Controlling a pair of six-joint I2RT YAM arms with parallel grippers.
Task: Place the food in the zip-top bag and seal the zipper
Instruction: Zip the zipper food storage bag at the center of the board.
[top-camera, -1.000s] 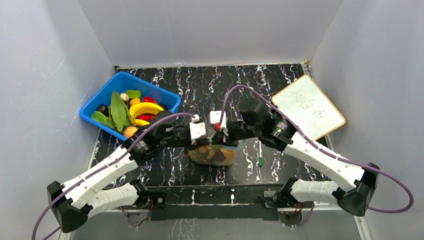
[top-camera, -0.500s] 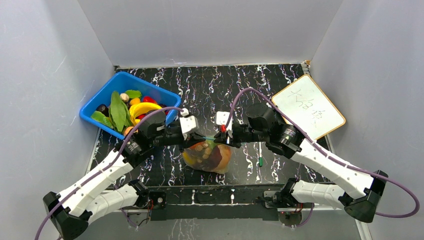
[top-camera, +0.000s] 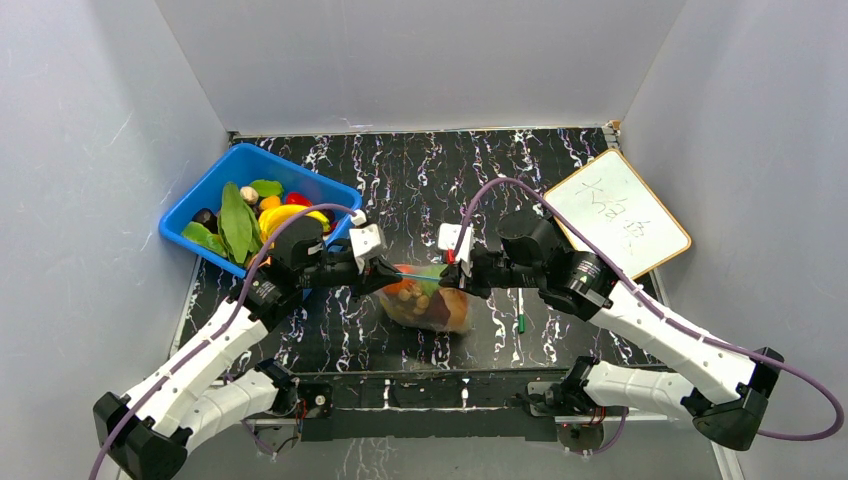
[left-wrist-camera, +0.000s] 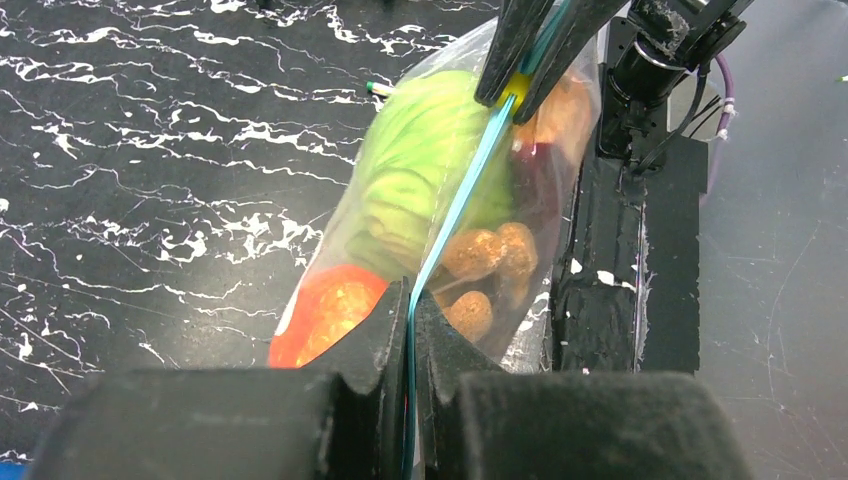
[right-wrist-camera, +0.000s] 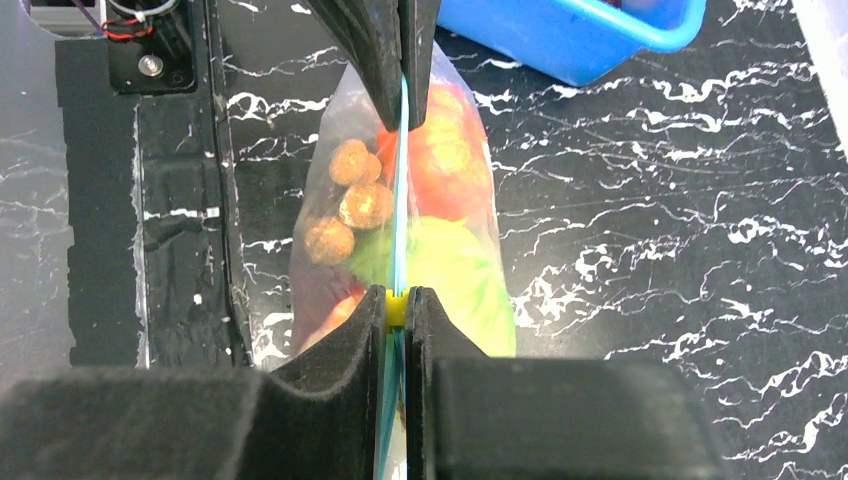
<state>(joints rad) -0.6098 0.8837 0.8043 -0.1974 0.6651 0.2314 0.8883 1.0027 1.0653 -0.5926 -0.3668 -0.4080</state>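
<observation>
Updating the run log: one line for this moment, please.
left claw shut on zipper | right claw shut on zipper | zip-top bag holds food

Both arms stretch inward from the sides, elbows bent, wrists turned to face each other across the zipper (left-wrist-camera: 466, 185). The left tool (left-wrist-camera: 410, 300) pinches the zipper's left end. The right tool (right-wrist-camera: 397, 300) pinches its yellow slider, fingers pressed together.

The left gripper's (left-wrist-camera: 410, 300) jaws were closed on the teal zipper (left-wrist-camera: 462, 200), which ran taut to the right gripper (left-wrist-camera: 520, 88), whose jaws pinched its yellow slider. The zip-top bag (left-wrist-camera: 345, 215) held a green leafy piece (left-wrist-camera: 420, 165), an orange-red piece (left-wrist-camera: 330, 310) and brown lumps (left-wrist-camera: 482, 252) over the black marbled desk (left-wrist-camera: 150, 150).
</observation>
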